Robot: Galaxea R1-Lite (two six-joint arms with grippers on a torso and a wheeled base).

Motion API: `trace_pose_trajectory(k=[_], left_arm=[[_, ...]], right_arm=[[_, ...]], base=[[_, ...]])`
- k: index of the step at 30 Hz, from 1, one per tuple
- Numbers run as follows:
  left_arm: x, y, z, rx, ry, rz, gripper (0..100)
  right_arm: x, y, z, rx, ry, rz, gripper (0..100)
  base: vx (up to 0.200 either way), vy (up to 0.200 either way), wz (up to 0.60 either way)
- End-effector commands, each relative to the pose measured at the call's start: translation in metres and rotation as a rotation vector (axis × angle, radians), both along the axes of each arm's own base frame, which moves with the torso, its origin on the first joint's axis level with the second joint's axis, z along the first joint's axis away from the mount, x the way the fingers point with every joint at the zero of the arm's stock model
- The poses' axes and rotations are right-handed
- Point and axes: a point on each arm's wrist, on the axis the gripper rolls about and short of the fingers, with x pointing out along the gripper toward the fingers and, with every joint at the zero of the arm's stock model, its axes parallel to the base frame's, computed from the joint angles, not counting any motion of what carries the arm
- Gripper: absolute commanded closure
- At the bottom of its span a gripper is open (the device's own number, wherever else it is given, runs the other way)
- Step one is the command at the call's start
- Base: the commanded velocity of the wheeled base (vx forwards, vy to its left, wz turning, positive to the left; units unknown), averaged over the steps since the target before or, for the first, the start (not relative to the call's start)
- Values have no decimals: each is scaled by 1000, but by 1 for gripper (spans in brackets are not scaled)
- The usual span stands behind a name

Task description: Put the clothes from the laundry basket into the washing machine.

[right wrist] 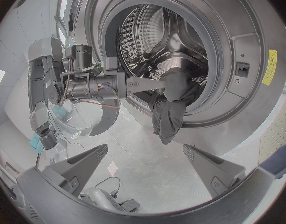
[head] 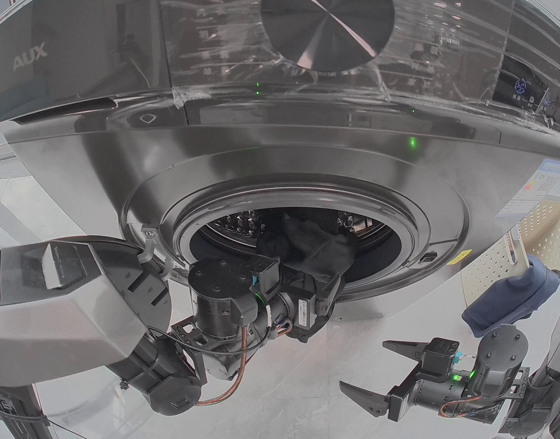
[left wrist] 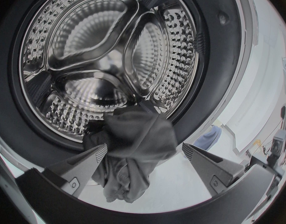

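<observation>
washing machine [head: 292, 153]: front loader, round door [right wrist: 77, 125] swung open to the robot's left, steel drum [left wrist: 96, 56] exposed.
dark garment [left wrist: 133, 140]: bunched on the lower lip of the drum opening. Part lies just inside the drum and the rest hangs down outside over the rim, so it's half in at best.
left pincer [left wrist: 143, 149]: at the mouth of the drum, jaws wide. The garment sits between the fingers without being clamped. One fingertip [right wrist: 160, 84] is right up against the cloth.
right pincer [head: 362, 364]: low and to the right of the machine, over the floor [head: 304, 391]. Jaws spread wide, nothing in them, well apart from the drum.
laundry basket [head: 536, 239]: pale perforated wall at far right, beside the machine.
blue garment [head: 512, 300]: draped over the basket's near edge, just above the right arm.
</observation>
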Motion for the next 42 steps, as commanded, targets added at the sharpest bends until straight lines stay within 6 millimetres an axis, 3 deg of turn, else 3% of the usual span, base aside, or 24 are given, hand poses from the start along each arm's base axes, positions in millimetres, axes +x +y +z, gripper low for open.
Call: trace_pose_trajectory(k=[1,6,14,20,21,27,34,42], left_arm=[[7,-6,10,-49,-46,-5,0],[28,-16,0,-58,-56,9,0],[68,-23,-37,-29,-30,42,0],[85,-29,-42,-26,-36,51,0],[89,-29,-41,-30,-40,56,100],[109,-34,-34,-60,-68,85,100],[156,-25,-17,-149,-178,210,100],[178,-13,24,-211,-262,254,100]], right_arm=[[-2,-2,-2,-11,8,1,0],[-2,-2,-2,-12,9,1,0],[-2,-2,-2,-11,8,1,0],[-2,-2,-2,-11,8,1,0],[-2,-2,-2,-11,8,1,0],[-2,-2,-2,-11,10,0,0],[-2,-2,-2,-12,9,1,0],[-2,-2,-2,-12,11,0,0]], base=[[0,0,0],[0,0,0],[0,0,0],[0,0,0],[0,0,0],[0,0,0],[0,0,0],[0,0,0]])
